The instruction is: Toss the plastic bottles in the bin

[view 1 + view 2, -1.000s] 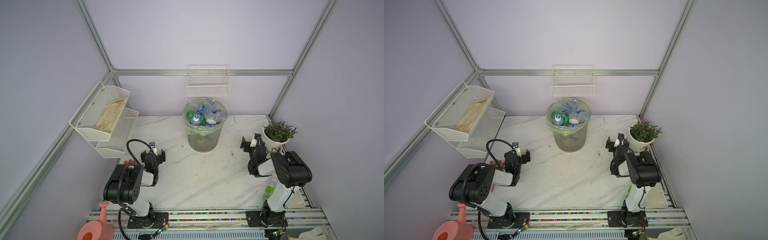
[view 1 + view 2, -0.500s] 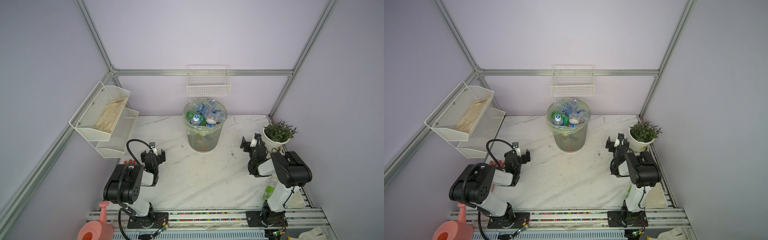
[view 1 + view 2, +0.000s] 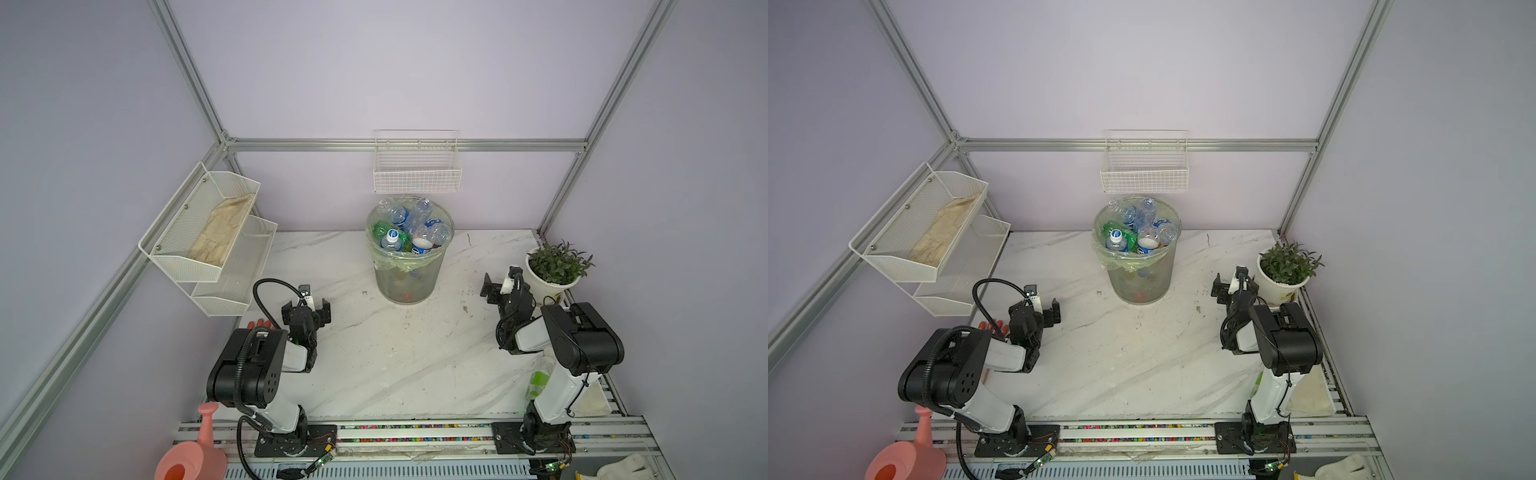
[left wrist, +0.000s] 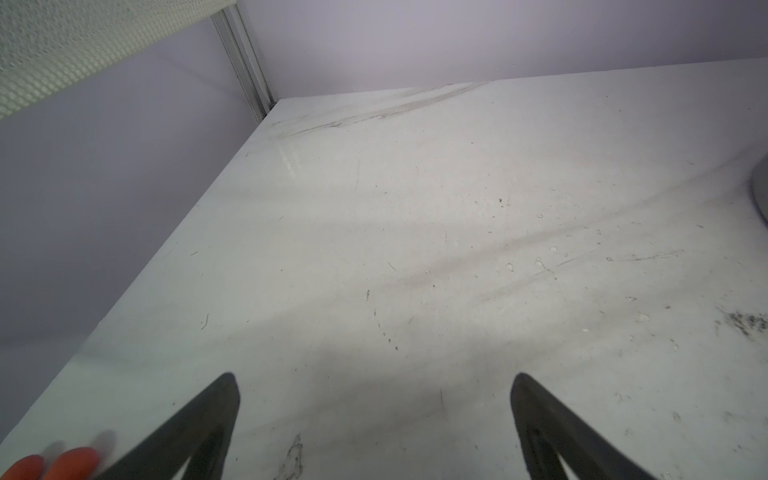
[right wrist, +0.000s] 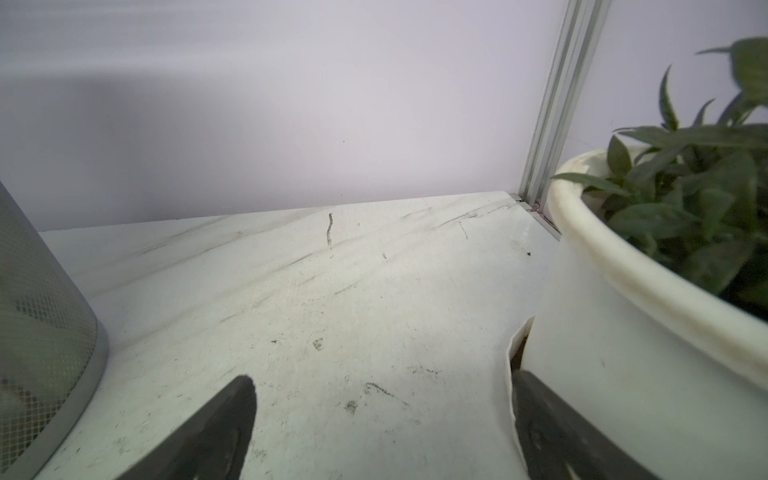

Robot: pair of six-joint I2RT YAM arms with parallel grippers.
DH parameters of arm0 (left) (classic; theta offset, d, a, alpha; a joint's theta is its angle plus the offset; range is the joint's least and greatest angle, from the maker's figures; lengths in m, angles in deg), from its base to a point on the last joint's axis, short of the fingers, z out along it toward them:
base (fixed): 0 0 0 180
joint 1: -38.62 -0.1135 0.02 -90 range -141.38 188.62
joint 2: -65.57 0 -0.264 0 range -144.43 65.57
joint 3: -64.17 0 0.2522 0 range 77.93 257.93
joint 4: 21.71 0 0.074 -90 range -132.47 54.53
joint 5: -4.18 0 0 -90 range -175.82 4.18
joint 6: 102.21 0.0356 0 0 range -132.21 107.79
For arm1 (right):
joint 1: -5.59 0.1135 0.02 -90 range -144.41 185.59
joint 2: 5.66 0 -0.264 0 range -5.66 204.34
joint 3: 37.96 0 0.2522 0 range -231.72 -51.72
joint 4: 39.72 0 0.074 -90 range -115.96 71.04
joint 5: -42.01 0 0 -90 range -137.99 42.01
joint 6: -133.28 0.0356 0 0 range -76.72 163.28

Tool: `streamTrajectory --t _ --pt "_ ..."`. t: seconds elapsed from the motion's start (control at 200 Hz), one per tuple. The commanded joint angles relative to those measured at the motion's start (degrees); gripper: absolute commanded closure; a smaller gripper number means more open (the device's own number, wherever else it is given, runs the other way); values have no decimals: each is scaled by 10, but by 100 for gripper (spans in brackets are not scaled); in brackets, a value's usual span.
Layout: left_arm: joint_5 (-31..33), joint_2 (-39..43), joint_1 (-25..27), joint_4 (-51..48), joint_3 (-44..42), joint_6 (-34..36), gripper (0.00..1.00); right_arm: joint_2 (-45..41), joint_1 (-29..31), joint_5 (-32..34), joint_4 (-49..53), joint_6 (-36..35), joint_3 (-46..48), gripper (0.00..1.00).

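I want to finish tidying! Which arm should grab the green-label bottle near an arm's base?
Probably right: the bottle sits beside the right arm's base, far from the left gripper. The right gripper is open and empty.

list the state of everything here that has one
bin: upright, bag-lined, full to the rim
plastic bottles: piled inside the bin
left end effector: open, holding nothing, over bare table
right end effector: open, holding nothing, beside the plant pot
plant pot: upright
wire basket: hanging, nothing seen inside
cloth: lying in upper shelf tier
watering can: upright
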Motion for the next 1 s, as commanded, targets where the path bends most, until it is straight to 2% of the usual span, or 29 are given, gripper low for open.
streamTrajectory --t 0.0,0.995 --pt "-3 16 -2 19 31 -7 0 -15 -3 -9 -6 8 -2 3" --pt "-5 16 -2 19 31 -7 0 -15 -7 -14 -7 -5 -3 3"
